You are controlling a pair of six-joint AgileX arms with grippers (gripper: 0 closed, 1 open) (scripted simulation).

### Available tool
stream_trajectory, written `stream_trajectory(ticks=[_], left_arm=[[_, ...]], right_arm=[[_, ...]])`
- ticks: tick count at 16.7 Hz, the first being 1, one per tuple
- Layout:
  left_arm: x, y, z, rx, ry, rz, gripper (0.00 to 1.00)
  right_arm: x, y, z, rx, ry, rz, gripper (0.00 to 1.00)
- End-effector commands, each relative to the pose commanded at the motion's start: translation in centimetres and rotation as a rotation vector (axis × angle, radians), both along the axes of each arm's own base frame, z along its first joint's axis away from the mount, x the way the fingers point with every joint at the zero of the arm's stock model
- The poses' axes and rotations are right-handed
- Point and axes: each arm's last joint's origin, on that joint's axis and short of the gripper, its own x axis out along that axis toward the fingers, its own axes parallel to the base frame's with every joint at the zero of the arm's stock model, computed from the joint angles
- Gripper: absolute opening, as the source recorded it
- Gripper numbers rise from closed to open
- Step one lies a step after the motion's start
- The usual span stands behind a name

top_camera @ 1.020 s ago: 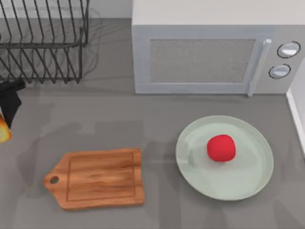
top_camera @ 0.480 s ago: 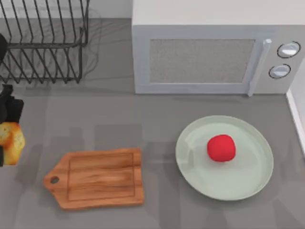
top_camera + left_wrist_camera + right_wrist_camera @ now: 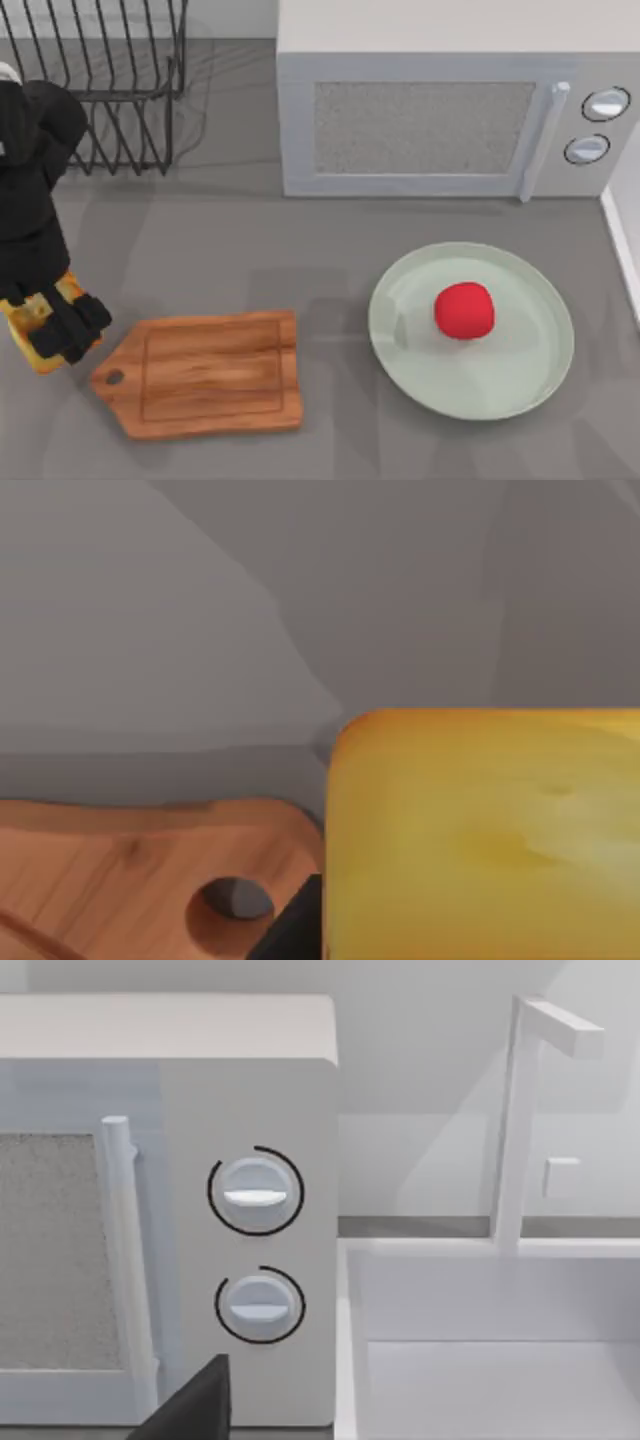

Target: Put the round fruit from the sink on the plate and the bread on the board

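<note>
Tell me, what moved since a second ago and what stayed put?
The left gripper, shut on the bread, came in from the table's left edge toward the board and now hangs just left of its handle end. The bread is not on the board yet. The round fruit stayed on the plate, and the board did not move.

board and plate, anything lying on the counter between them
Nothing: the top view shows bare grey counter between the board and the plate.

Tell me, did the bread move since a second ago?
Yes. The left hand has carried the bread in from the table's left edge, nearer the board, by its handle end.
</note>
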Motion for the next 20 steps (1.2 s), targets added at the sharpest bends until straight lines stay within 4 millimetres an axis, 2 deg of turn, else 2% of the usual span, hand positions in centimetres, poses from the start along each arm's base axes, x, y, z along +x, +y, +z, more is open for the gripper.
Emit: stream_trajectory(ticks=[5, 10, 16, 20], left_arm=[[-0.9, -3.3, 0.3, 0.042, -0.041, 0.38, 0.0], [-2.0, -6.6, 1.2, 0.049, -0.083, 0.65, 0.0], [-3.4, -9.8, 2.6, 0.025, -0.117, 0.834, 0.0], [-3.9, -10.9, 3.3, 0.009, -0.126, 0.878, 0.0]], right_arm=[[0.0, 0.0, 0.0, 0.0, 0.0, 0.0, 1.0], [0.0, 0.0, 0.0, 0.0, 0.0, 0.0, 1.0], [0.0, 0.0, 0.0, 0.0, 0.0, 0.0, 1.0], [0.0, 0.0, 0.0, 0.0, 0.0, 0.0, 1.0]])
